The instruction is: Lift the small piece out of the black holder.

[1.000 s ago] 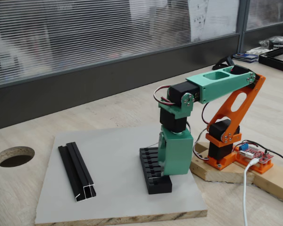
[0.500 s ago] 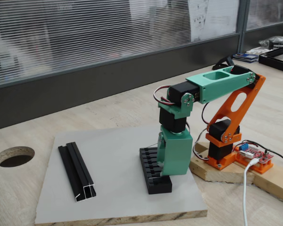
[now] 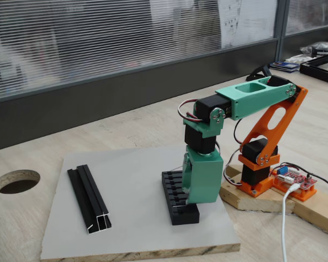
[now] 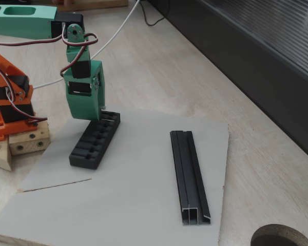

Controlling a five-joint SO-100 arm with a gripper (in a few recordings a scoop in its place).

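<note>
Arm: green and orange, bent forward from a base bolted to a wooden block (image 3: 262,201) at the board's edge; wrist pointing straight down.

Gripper (image 4: 95,114): lowered over the far end of the black holder in one fixed view, over its near-right part in the other (image 3: 192,201); green housing hides the fingertips; jaws part open, but cannot tell whether anything is held.

Black holder (image 4: 94,141): short slotted block lying flat on the grey board, crosswise slots along its top visible in both fixed views; one end tucked under the gripper body.

Small piece: too small and too hidden to make out with certainty; a faint pale glint at a slot beside the gripper (image 3: 177,206) may be it, cannot tell.

Grey board (image 4: 133,205): flat panel resting on the pale wooden table (image 3: 131,125), carrying the holder and the rail.

Black channel rail (image 4: 189,177): long and thin, silvery cut end toward the board's edge, lying well apart from the holder, roughly parallel to it.

Table hole (image 3: 16,181): round cut-out in the tabletop, beyond the board on the rail's side.

Electronics: red circuit board (image 3: 295,180) beside the arm's base, white cable leading off it.
</note>
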